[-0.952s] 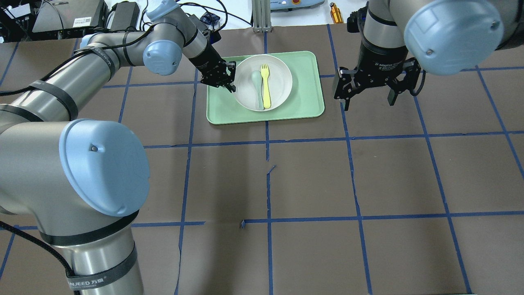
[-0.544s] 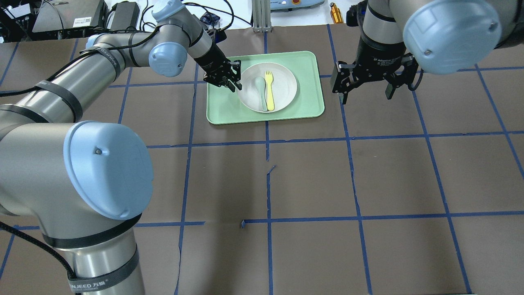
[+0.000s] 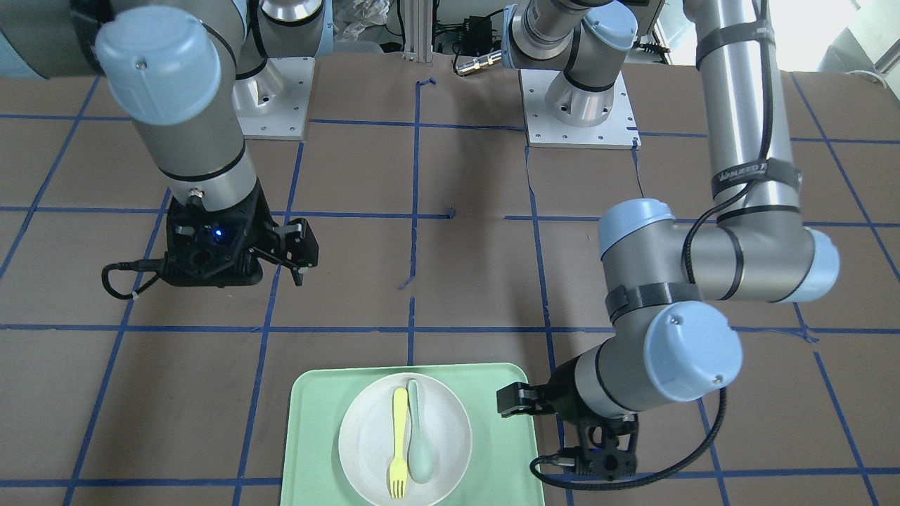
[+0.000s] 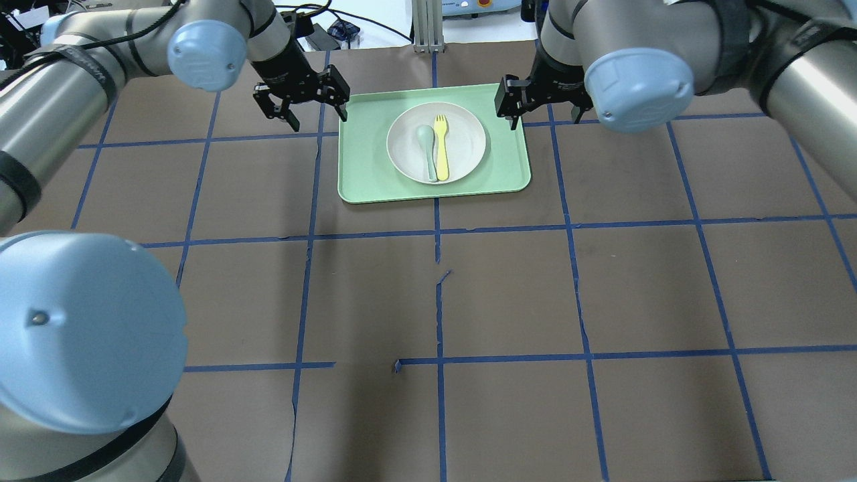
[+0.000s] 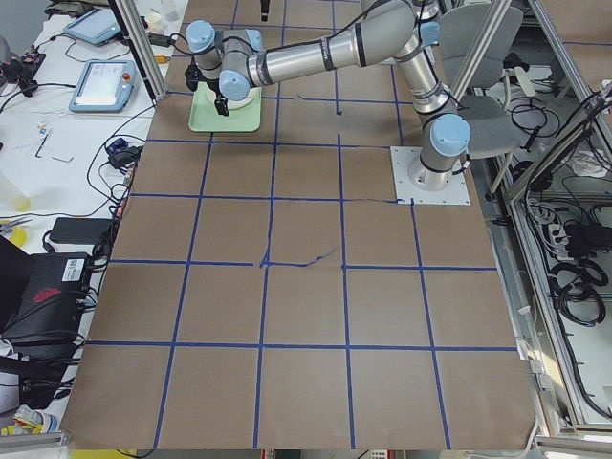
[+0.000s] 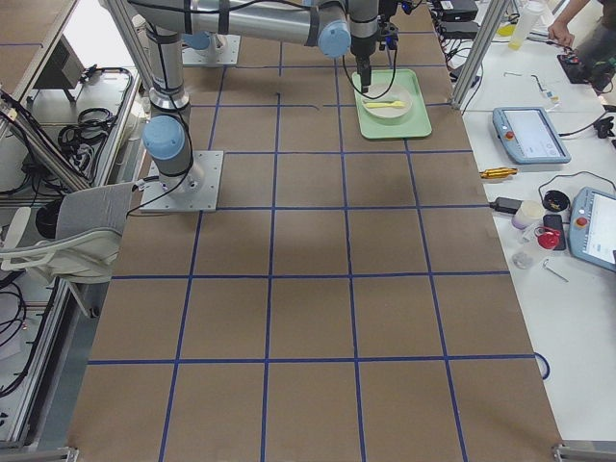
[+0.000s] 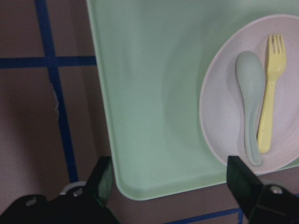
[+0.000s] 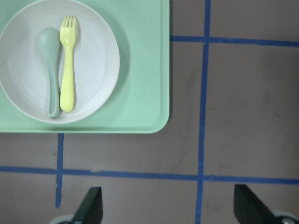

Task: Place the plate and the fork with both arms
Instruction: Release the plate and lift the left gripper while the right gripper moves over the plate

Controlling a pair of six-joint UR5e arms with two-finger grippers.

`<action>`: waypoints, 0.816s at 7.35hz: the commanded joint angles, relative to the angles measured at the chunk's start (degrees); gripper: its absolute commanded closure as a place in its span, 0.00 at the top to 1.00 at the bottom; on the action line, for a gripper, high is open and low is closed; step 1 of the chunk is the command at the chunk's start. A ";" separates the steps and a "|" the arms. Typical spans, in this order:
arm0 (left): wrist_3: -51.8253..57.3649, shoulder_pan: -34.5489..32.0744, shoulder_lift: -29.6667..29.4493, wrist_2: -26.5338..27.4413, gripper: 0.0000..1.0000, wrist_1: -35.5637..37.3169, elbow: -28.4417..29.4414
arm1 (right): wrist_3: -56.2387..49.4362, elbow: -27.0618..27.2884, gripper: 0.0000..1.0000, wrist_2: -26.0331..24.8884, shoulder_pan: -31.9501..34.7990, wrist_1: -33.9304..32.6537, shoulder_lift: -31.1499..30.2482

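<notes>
The off-white plate (image 4: pixel 466 137) lies on the mint-green tray (image 4: pixel 365 167). The pale yellow fork (image 4: pixel 441 150) lies on it, with a grey-green spoon (image 4: pixel 426 144) to its left. My left gripper (image 4: pixel 318 117) is open and empty, raised beside the tray's far left corner. In its wrist view (image 7: pixel 170 186) I see the tray (image 7: pixel 149 93), the plate (image 7: pixel 219 121) and the fork (image 7: pixel 271 93). My right gripper (image 4: pixel 546 110) is open and empty, off the tray's far right corner, partly hidden from above by its own wrist. Its wrist view (image 8: pixel 168 203) shows the plate (image 8: pixel 98 60) and the fork (image 8: pixel 68 70).
The table is brown paper with a blue tape grid (image 4: pixel 438 294). The tray (image 3: pixel 316 436) sits at the far middle, near the operators' edge. Cables and boxes (image 4: pixel 120 27) lie beyond the far edge. Both arm bases (image 3: pixel 576 105) stand at the robot's side.
My left gripper has let go of the plate's left rim, opened wide and drawn back left off the tray. My right gripper has moved in toward the tray's right corner.
</notes>
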 commanded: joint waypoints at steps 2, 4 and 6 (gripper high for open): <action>5.44 2.09 6.67 5.85 1.00 -1.65 -5.77 | 2.40 -13.13 0.73 2.07 4.04 -4.83 16.60; 5.44 2.00 8.70 5.85 1.00 -1.82 -7.27 | 2.50 -15.89 0.63 4.37 4.13 -9.12 23.57; 5.44 1.82 10.28 5.85 1.00 -1.65 -9.12 | 4.78 -16.51 0.61 4.63 4.57 -10.90 25.97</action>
